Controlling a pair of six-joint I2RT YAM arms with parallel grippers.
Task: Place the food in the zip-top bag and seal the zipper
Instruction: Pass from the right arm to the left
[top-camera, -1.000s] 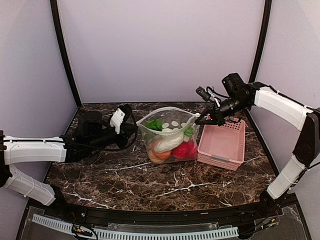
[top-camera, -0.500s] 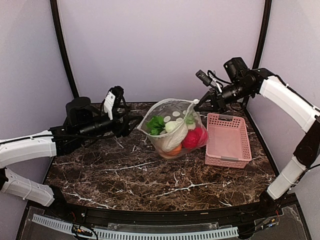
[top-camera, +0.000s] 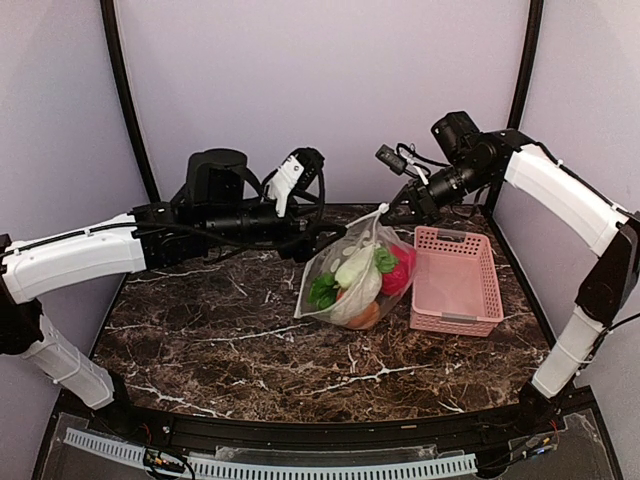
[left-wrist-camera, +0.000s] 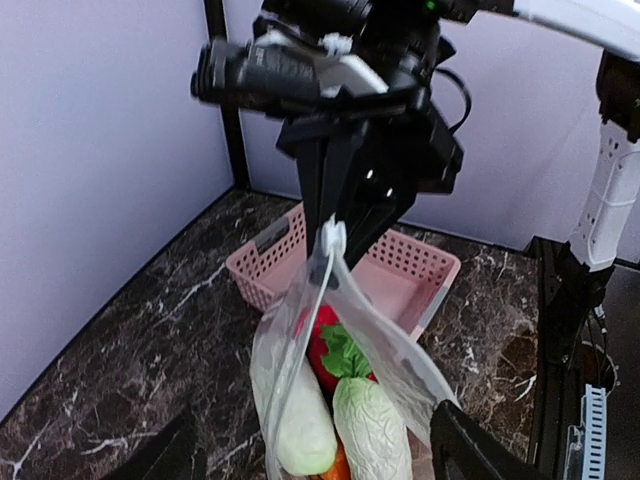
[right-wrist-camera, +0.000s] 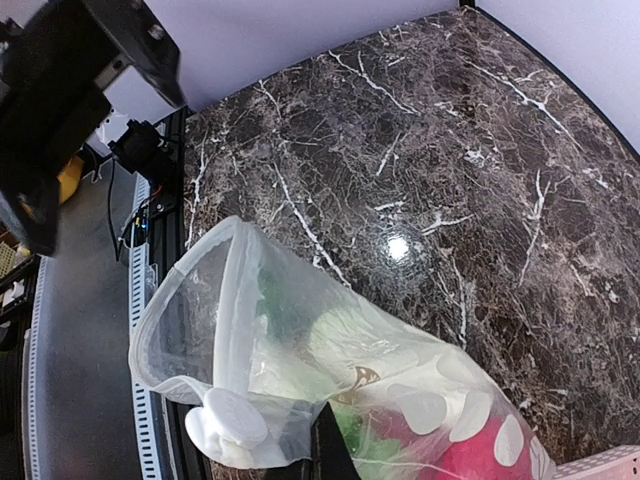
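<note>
The zip-top bag (top-camera: 352, 272), clear with white dots, hangs by one top corner from my right gripper (top-camera: 392, 207), which is shut on it. Its bottom rests on the table. Inside is the food: white radishes (left-wrist-camera: 300, 420), green leaves (left-wrist-camera: 350, 352), a red ball (top-camera: 400, 268) and an orange piece (top-camera: 365, 315). In the right wrist view the bag's mouth (right-wrist-camera: 200, 270) gapes open, with a white tab (right-wrist-camera: 225, 420) at the pinched corner of the zipper. My left gripper (top-camera: 318, 240) is open just left of the bag, its fingers (left-wrist-camera: 465, 450) spread on either side without touching it.
A pink slatted basket (top-camera: 455, 280) stands just right of the bag, behind it in the left wrist view (left-wrist-camera: 400, 270). The dark marble table (top-camera: 230, 340) is walled by lilac panels. Both arms reach over the back half of the table.
My left gripper opened and let go of the bag's left corner, then rose and moved right. The bag swung and now hangs from the right gripper alone, narrower and tipped.
</note>
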